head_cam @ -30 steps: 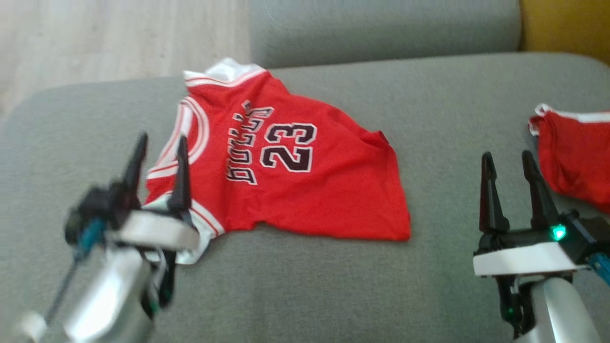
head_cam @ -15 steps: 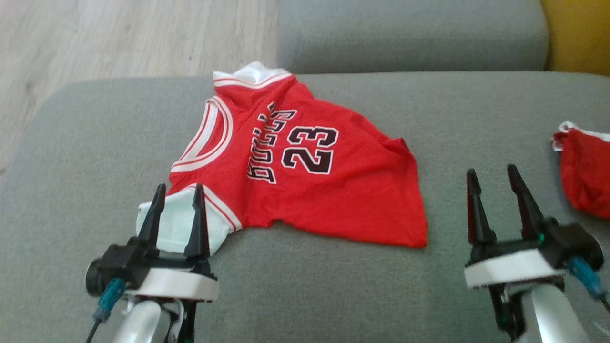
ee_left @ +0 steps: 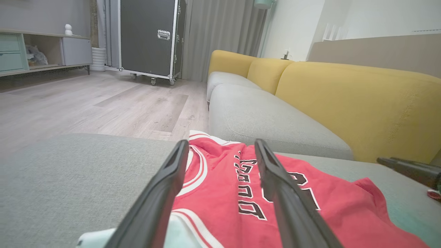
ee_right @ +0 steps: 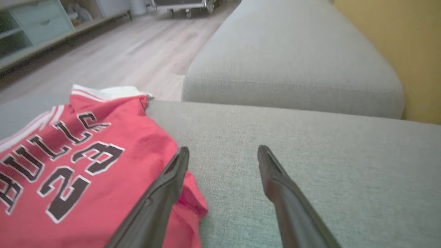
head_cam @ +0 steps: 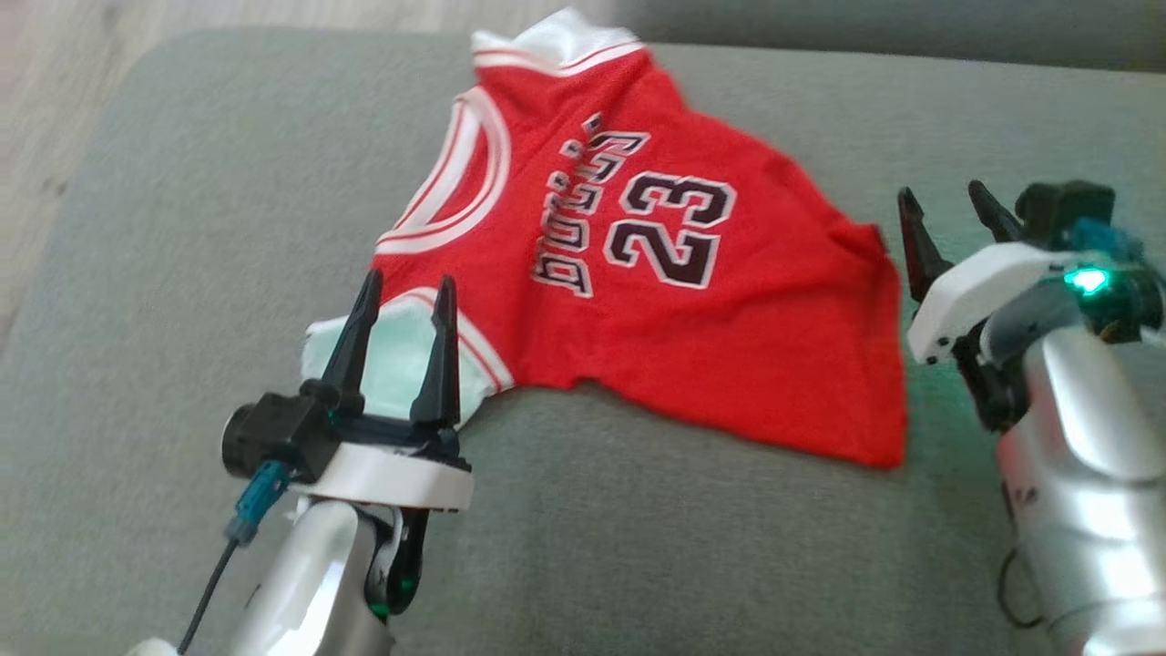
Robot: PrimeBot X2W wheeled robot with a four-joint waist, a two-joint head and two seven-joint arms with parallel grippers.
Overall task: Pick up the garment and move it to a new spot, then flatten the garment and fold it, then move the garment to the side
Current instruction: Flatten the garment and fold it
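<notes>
— Since I can't see it myself, what sits nearest the robot?

— Nearest, the left gripper [head_cam: 410, 278] hangs over the near white-trimmed corner of a red jersey [head_cam: 656, 301] numbered 23. Its jaws are spread wide and hold nothing. The jersey lies mostly flat, slightly rumpled, on a grey sofa seat [head_cam: 182, 273]. Off to the right, the right gripper [head_cam: 940, 189] is released and empty too, with one finger above the hem corner and the other above bare cushion.

— What could go wrong from here?

— My guess is that a shallow pinch lets the thin fabric slip free, while a deep one snags the cushion cover beneath. If the two arms rise unevenly, the shirt would probably bunch instead of hanging straight.

— And room to move it?

— Bare grey seat lies open in front of the jersey and to its right. The far white-trimmed end rests close to the seat's far edge, with wood floor [ee_left: 86, 103] beyond, so a shove that way might tip it off. Farther back are a second grey seat [ee_right: 293, 62] and a yellow backrest [ee_left: 344, 103].
</notes>
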